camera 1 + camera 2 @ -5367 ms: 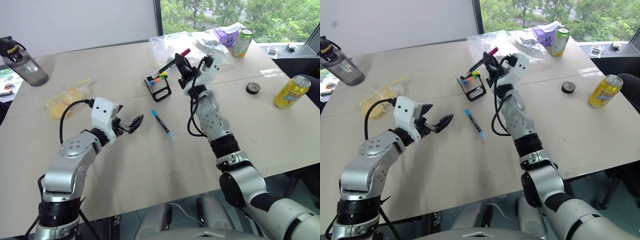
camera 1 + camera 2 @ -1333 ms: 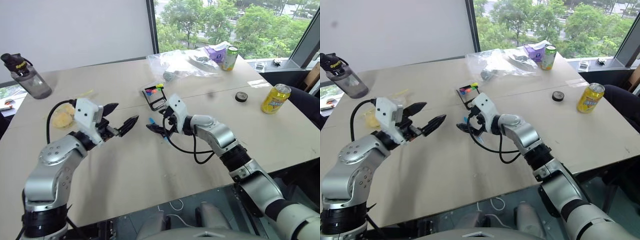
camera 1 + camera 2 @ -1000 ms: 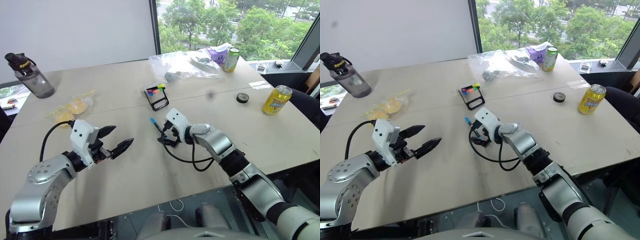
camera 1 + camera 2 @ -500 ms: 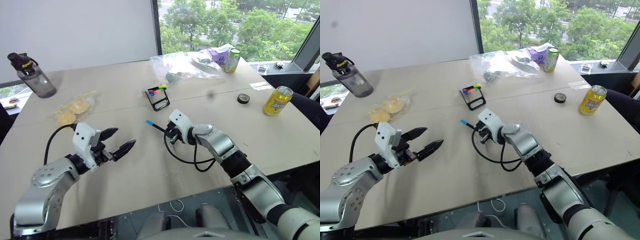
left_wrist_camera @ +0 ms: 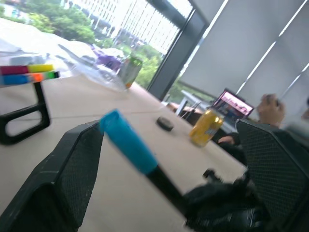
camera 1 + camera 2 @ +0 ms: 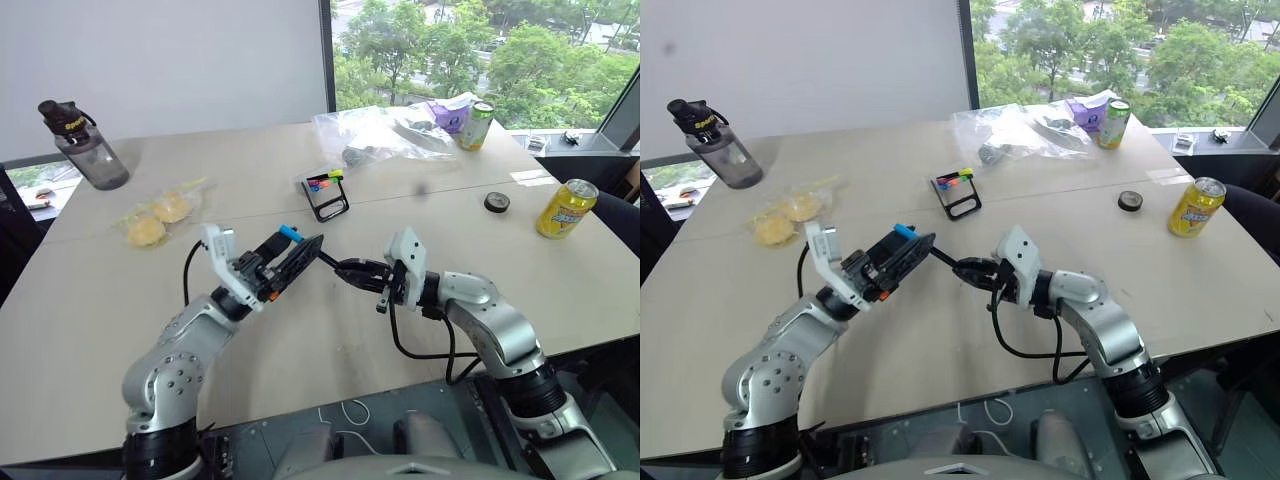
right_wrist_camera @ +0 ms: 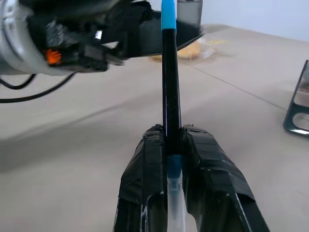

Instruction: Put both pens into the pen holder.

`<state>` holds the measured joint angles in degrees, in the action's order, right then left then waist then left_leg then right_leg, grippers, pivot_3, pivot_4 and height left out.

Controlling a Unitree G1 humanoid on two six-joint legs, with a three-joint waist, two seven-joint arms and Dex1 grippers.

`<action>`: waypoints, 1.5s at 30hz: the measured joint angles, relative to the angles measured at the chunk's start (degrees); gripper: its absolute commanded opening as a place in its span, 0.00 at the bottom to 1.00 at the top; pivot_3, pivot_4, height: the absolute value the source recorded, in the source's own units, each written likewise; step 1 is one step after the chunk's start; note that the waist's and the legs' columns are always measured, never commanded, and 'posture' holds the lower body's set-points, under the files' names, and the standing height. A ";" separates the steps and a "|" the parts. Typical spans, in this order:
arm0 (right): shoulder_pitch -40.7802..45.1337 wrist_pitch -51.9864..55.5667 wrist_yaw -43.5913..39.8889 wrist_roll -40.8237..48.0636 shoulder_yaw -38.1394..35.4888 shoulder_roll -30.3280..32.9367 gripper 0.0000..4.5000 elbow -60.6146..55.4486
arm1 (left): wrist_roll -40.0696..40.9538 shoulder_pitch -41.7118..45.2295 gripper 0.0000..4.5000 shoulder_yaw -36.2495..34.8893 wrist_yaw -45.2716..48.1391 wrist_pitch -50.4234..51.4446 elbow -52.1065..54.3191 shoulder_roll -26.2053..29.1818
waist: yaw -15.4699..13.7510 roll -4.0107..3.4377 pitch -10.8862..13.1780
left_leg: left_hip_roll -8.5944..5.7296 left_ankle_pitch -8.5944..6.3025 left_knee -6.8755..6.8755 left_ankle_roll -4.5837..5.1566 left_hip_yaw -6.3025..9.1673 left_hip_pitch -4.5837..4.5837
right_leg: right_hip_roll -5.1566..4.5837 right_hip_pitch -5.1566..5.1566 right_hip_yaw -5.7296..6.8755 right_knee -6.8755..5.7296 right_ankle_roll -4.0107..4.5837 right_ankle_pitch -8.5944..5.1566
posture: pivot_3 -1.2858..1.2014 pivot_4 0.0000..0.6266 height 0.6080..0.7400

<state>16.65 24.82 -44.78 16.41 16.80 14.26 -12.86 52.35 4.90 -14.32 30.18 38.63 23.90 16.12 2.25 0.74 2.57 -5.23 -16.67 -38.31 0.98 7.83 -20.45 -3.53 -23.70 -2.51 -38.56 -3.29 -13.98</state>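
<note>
My right gripper (image 6: 352,271) is shut on the lower end of a blue pen (image 6: 312,252) and holds it above the table, with its light-blue tip (image 6: 904,232) pointing left. My left gripper (image 6: 289,260) is open. The tip lies between its fingers (image 5: 72,176) without touching them. In the right wrist view the pen (image 7: 170,92) rises straight from my shut right gripper (image 7: 172,142). The black pen holder (image 6: 327,196) stands farther back at mid-table, with coloured tips (image 5: 29,72) at its top. I cannot pick out the other pen among them.
A water bottle (image 6: 85,150) stands at the back left, next to a bag of yellow snacks (image 6: 160,212). To the right are a yellow can (image 6: 566,208) and a black tape roll (image 6: 495,202). A plastic bag (image 6: 385,130) and a green can (image 6: 477,98) sit behind.
My right gripper closed on the blue pen and lifted it off the table, drawing it nearer. My left gripper swung right and rolled, so the pen's tip now sits between its fingers.
</note>
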 measured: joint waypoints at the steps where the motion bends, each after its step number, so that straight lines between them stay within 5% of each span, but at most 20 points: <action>1: -0.12 -0.04 0.40 0.02 -0.03 0.00 0.00 -0.04 | 0.19 0.36 0.94 0.59 0.12 0.22 -0.36 0.07 | -0.01 0.00 0.00 | -0.01 0.00 0.00 0.00 -0.02 0.00 | 0.00 0.00 -0.01 0.00 0.00 0.00 | 0.52 0.00 1.00; 4: -0.12 -0.16 1.43 0.11 -0.11 -0.05 0.00 -0.76 | 0.20 0.75 0.70 1.67 0.92 0.74 -1.74 0.50 | -0.04 0.00 0.00 | 0.00 0.00 0.01 0.00 -0.01 0.00 | 0.22 -0.01 -0.01 0.01 0.00 0.00 | 0.52 0.00 1.00; 10: -0.75 -0.13 3.15 0.57 -0.18 -0.39 0.00 -2.13 | 1.22 1.51 0.04 1.68 2.06 0.98 -3.28 1.62 | -0.36 0.04 -0.02 | 0.04 0.00 -0.01 0.00 0.00 -0.02 | 0.26 0.01 -0.01 0.05 0.00 0.00 | 0.52 0.00 1.00; 11: -0.89 0.05 3.42 0.63 -0.16 -0.26 0.11 -2.10 | 1.65 2.09 0.00 2.49 2.41 1.00 -2.88 1.60 | -0.45 0.07 -0.05 | 0.03 0.00 -0.01 0.00 0.00 -0.02 | 0.26 0.01 -0.01 0.06 0.00 0.00 | 0.52 0.00 1.00; 17: -1.34 2.40 5.18 1.85 -2.27 1.30 0.72 -3.34 | -0.03 5.15 0.00 3.33 2.26 0.00 -3.81 2.54 | -1.22 0.08 -0.07 | 0.04 0.00 -0.01 0.00 0.01 -0.01 | 0.29 0.02 -0.01 0.08 0.01 0.00 | 0.52 0.00 1.00; 23: -7.28 2.96 6.49 6.32 -13.01 5.10 0.72 -5.32 | -14.58 11.93 0.00 9.06 2.34 -9.89 -5.47 4.87 | -2.44 0.12 -0.11 | 0.02 -0.01 0.01 0.01 -0.01 -0.05 | 0.28 0.05 -0.01 0.19 0.00 0.00 | 0.52 0.00 1.00; 24: -8.52 3.81 6.62 8.42 -15.60 5.39 0.72 -6.51 | -18.79 13.86 0.00 10.99 2.34 -12.95 -6.95 5.67 | -2.59 0.12 -0.11 | 0.02 -0.01 0.01 0.01 0.00 -0.06 | 0.28 0.05 0.00 0.19 0.01 0.00 | 0.52 0.24 1.00; 25: -9.16 4.54 6.73 11.11 -18.37 5.78 0.72 -8.56 | -23.42 16.61 0.00 12.66 2.28 -16.72 -8.77 6.85 | -2.95 0.36 1.81 | 0.17 -0.03 -0.02 0.04 -0.04 0.05 | 0.27 0.51 0.06 0.31 0.05 0.03 | 0.52 0.24 1.00; 26: -9.48 5.15 6.95 13.60 -20.88 6.06 0.72 -10.58 | -27.92 18.94 0.00 13.93 2.29 -20.93 -10.87 7.92 | -2.95 -0.20 2.91 | 0.32 -0.22 0.16 0.36 -0.06 0.47 | 0.26 0.81 0.06 0.73 0.11 0.16 | 0.52 0.24 1.00; 32: -14.01 6.08 7.75 19.49 -30.48 11.46 0.72 -16.63 | -53.20 32.96 0.00 23.82 -0.08 -49.66 -36.57 10.89 | -2.90 -0.52 3.80 | 0.35 -0.15 0.24 0.24 -0.12 0.18 | 0.33 0.44 0.02 0.84 0.06 0.24 | 0.52 0.24 1.00; 34: -15.22 6.07 7.67 19.91 -31.84 12.85 0.72 -17.52 | -58.14 37.09 0.00 26.17 -1.82 -56.50 -43.98 10.81 | -2.98 -0.46 3.83 | 0.32 -0.15 0.12 0.24 -0.08 -0.42 | 0.22 -0.07 0.07 0.80 0.03 0.26 | 0.52 0.24 1.00; 45: -16.89 6.10 9.71 24.10 -33.77 14.65 0.72 -21.06 | -72.58 50.72 0.00 31.53 -13.14 -79.42 -74.84 5.76 | -2.96 0.15 4.39 | 0.28 -0.20 0.02 0.34 -0.08 -0.47 | 0.19 -0.03 0.13 0.79 -0.08 0.29 | 0.52 0.24 1.00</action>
<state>-0.24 30.93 -35.07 40.51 -16.97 28.91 -33.92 -20.24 55.62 17.21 17.04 -40.79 -50.95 21.88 -0.71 0.89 6.96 -4.95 -16.87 -38.30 1.32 7.74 -20.91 -3.34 -23.74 -2.38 -37.77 -3.37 -13.69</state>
